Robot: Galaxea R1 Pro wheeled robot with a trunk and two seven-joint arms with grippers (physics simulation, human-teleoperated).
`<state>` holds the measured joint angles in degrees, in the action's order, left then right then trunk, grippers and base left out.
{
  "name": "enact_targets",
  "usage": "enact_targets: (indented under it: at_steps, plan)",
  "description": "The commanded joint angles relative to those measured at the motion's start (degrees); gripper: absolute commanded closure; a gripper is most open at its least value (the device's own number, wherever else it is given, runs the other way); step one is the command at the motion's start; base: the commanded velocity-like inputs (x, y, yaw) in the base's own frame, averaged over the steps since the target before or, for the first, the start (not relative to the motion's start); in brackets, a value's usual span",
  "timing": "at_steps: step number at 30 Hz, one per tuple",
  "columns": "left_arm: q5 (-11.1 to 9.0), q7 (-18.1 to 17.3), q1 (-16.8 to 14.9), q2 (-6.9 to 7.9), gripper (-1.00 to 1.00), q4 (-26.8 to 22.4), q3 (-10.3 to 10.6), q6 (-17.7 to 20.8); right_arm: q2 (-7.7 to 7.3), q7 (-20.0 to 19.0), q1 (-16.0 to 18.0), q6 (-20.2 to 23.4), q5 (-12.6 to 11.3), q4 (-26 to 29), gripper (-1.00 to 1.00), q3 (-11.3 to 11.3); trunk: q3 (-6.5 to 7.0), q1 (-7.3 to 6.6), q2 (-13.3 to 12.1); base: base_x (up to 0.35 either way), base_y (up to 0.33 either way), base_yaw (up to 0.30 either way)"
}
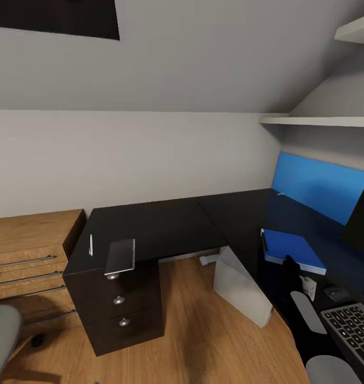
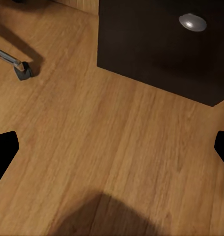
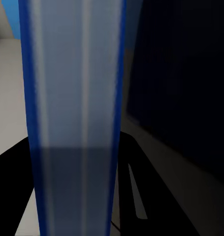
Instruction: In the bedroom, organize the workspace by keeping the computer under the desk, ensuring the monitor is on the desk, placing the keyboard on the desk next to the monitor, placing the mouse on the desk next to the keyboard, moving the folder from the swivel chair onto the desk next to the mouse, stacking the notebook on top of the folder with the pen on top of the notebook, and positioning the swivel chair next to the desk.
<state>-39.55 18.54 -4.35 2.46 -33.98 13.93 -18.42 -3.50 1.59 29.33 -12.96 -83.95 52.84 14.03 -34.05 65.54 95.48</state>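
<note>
Blue folder [image 1: 293,250] lies flat on the desk [image 1: 166,224], R wing, just beyond the mouse [image 1: 335,293] and keyboard [image 1: 353,325]; right gripper [image 1: 290,265] sits at its near edge; right wrist view has the folder's edge [image 3: 75,118] running straight between the dark fingers, close up; reads as clamped on the folder, prob. mid-placement or about to let go; can't tell if the folder's full weight is on the desk yet

Monitor [image 1: 362,213] stands at far R, partly cut off by frame; folder beside mouse fits the wanted order: monitor, keyboard, mouse, folder

Notebook [image 1: 121,255] sits on the L wing above the drawers, overhanging the front edge a bit; pen [image 1: 91,245] just beside it, apart, not on it; both well apart from the folder, so stack not yet built

Computer [image 1: 240,285] leans tilted under the desk corner, on the floor [image 2: 107,147]

Left gripper [image 2: 112,147] hangs over bare wood floor nr the drawer block; fingers spread wide, nothing held; a chair castor [image 2: 23,70] shows beside it; swivel chair [image 1: 1,333] at L edge, grey pad only

Wooden cabinet [image 1: 27,250] abuts the desk's L end

Next, judged: release folder, fetch notebook, then pen
</note>
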Motion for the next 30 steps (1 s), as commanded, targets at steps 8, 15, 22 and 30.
enact_targets:
  at_steps: [8, 15, 22, 30]
  plan:
    - [-0.4, 0.4, 0.0, 0.08, -1.0, 0.0, 0.6, -0.3, -0.02, 0.2, 0.0, -0.2, -0.4, 0.1, 1.0, -0.1, -0.06, 0.0, 0.0, 0.0, 0.0, 0.0]
    - [-0.3, 0.4, 0.0, 0.09, -1.0, 0.0, 0.9, -0.4, -0.01, 0.2, 0.0, -0.2, -0.3, 0.0, 1.0, -0.1, -0.06, 0.0, 0.0, 0.038, 0.0, 0.0]
    - [-0.3, 0.4, 0.0, 0.16, -1.0, 0.1, 2.4, -0.4, -0.01, 0.2, 0.0, -0.2, -0.3, 0.0, 1.0, -0.1, -0.06, 0.0, 0.0, 0.219, -0.035, 0.0]
    - [-0.3, 0.4, 0.0, 0.16, -1.0, 0.1, 2.5, -0.3, -0.02, 0.2, 0.0, -0.2, -0.3, -0.1, 1.0, -0.1, -0.06, 0.0, 0.0, 0.107, -0.004, 0.0]
